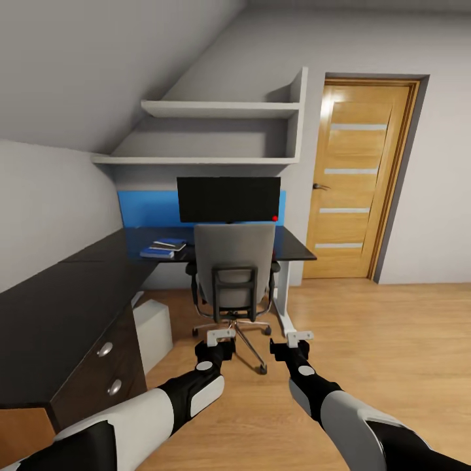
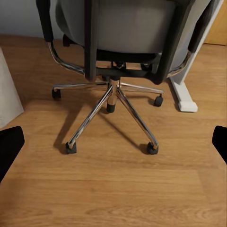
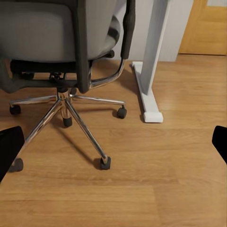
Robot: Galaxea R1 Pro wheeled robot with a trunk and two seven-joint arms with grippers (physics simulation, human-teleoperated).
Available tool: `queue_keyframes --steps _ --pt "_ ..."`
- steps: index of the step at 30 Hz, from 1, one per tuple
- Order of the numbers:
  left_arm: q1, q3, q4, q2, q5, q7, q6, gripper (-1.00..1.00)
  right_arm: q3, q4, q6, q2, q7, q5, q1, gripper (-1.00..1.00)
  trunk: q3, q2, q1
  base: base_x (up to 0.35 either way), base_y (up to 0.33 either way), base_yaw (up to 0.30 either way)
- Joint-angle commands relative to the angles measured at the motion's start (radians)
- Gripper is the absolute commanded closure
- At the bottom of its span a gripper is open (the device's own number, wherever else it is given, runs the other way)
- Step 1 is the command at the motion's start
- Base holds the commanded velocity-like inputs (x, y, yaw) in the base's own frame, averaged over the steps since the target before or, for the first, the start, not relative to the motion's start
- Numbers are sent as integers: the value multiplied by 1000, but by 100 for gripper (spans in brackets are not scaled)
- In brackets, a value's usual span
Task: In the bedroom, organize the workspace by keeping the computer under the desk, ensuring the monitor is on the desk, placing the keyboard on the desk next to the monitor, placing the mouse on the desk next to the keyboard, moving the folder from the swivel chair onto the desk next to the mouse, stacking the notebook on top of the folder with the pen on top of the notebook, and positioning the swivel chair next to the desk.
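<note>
The chair [image 1: 234, 271] stands pushed up to the bench [image 1: 296, 247], its grey back toward the robot and hiding the seat; both arms reach toward it, the left gripper [image 1: 220, 335] and right gripper [image 1: 300, 338] hanging low over the wooden floor [image 1: 379, 340], just short of the chrome star base [image 2: 111, 111], touching nothing; each gripper is spread wide, holding nothing; the monitor [image 1: 228, 199] stands on the bench beyond the chair; a blue stack [image 1: 163, 248] lies left of it.
</note>
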Motion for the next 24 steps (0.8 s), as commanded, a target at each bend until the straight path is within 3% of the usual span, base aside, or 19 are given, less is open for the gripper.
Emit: queue_keyframes --steps 1,11,24 --pt "-1 -8 0 0 11 4 -7 -100 -8 1 -3 0 -4 10 -1 -100 2 7 -4 0 0 0" --pt "-1 -10 0 0 11 16 -3 -100 -8 1 -3 -1 -3 10 -1 -100 33 77 -42 0 0 0" --pt "-1 -10 -38 0 9 100 1 -100 -8 1 -3 -1 -3 10 -1 -100 74 168 -92 0 0 0"
